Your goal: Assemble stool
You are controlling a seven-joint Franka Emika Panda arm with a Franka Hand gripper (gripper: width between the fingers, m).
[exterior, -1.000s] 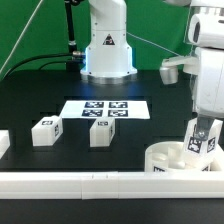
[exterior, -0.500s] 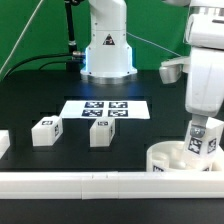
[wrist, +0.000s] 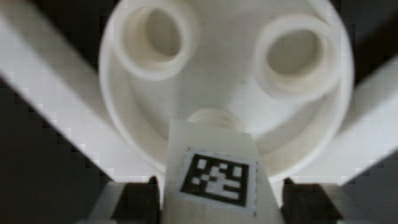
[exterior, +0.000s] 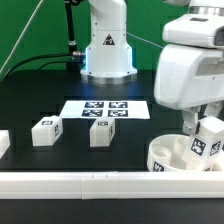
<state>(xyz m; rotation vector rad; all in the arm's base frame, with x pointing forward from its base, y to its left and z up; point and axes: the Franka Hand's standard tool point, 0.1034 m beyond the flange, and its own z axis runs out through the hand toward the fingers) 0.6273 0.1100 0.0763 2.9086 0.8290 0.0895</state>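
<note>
My tool: My tool [exterior: 203,128] is shut tight on the held leg [exterior: 209,141]. In the wrist view one finger [wrist: 135,197] sits on each side of it.
Stool parts: The seat disc [exterior: 176,160] lies at the front, on the exterior view's right, just under the held leg. The held leg looks a bit tilted. It already stands in its hole in the disc. One loose leg [exterior: 45,131] and the other loose leg [exterior: 101,132] stand well apart from the disc, toward the exterior view's left.
What could go wrong: I think the held leg could miss its hole [wrist: 157,32] and bump the disc top. If it stays tilted, it may get stuck. Nothing holds the disc down, so a hard push could make it slide. The leg could also slip in my tool.
Edges: The white rail [exterior: 80,183] runs along the front, just beside the disc. A sliding disc would hit it.
Open room: The dark surface [exterior: 150,128] between the disc and the loose legs gives me room. The marker board [exterior: 105,108] lies farther back, out of my way.
</note>
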